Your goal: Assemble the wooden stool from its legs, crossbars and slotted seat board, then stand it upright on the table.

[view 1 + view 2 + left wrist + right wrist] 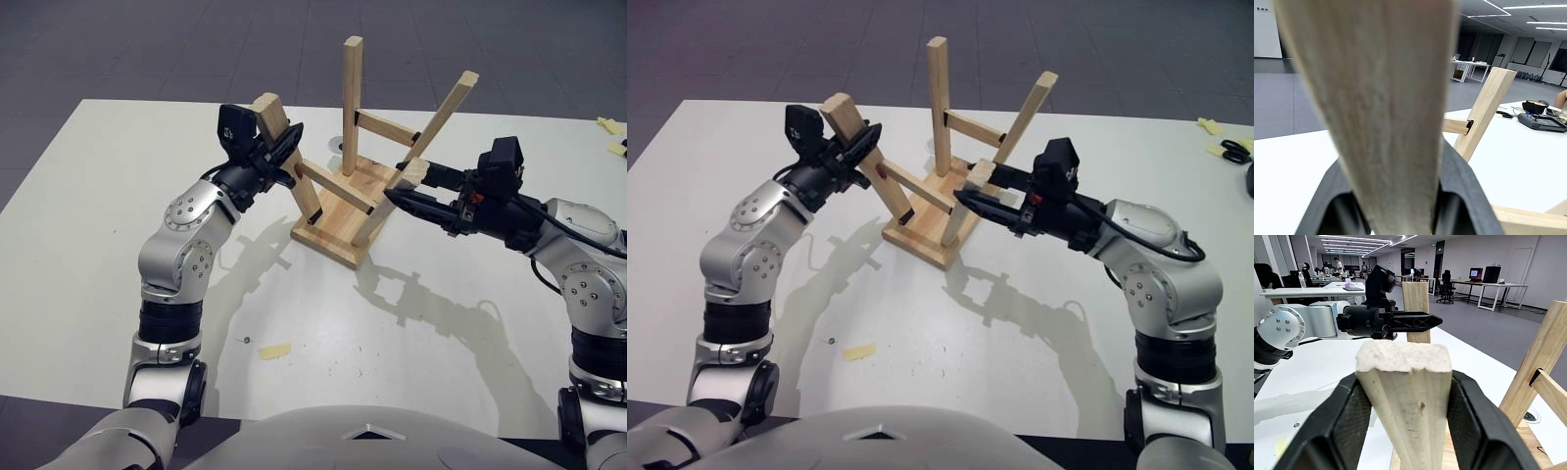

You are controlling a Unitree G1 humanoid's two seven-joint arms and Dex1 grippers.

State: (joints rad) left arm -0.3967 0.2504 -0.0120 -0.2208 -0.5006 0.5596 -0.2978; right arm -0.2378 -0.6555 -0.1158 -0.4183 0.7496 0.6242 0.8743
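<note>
holding inverted stool (333, 227) (seat board down) toward the table's (98, 255) far edge: left gripper (287, 152) clamped on one leg, right gripper (404, 186) on another. press both legs square before flipping.

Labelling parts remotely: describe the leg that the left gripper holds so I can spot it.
On the white table sits the upturned stool. The leg at its left side leans outward. Alone among the legs, it is clamped near its top by the left gripper.

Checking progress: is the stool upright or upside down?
Upside down: the seat board sits lowest, on the table, with the legs pointing up.
</note>
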